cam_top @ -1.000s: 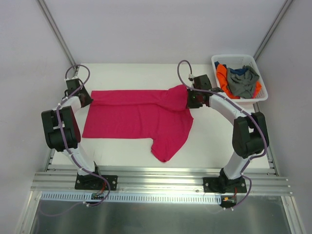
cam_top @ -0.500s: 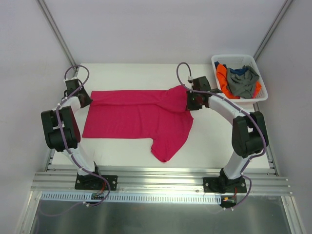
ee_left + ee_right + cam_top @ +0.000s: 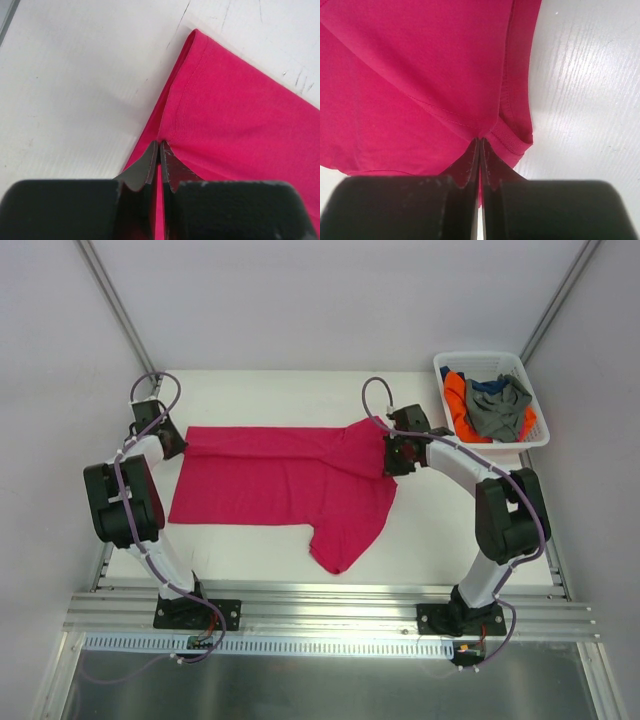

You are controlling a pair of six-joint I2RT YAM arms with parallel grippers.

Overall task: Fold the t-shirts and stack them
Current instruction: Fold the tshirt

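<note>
A magenta-pink t-shirt (image 3: 280, 475) lies spread across the white table, one sleeve hanging toward the near edge. My left gripper (image 3: 178, 443) is shut on its far-left hem corner (image 3: 172, 112), the cloth pinched between the black fingers (image 3: 145, 167). My right gripper (image 3: 388, 452) is shut on the shirt's far-right edge beside the ribbed collar (image 3: 507, 137), where the cloth bunches up. Grey (image 3: 497, 410), orange (image 3: 455, 395) and dark blue (image 3: 485, 385) t-shirts lie crumpled in the basket.
The white plastic basket (image 3: 540, 438) stands at the table's far right corner. Bare white table (image 3: 270, 400) runs behind the shirt and along its near side. Grey walls enclose the table on three sides.
The right gripper has slid a little toward the near side with the shirt's top edge. The raised fold at the right gripper has dropped lower.
</note>
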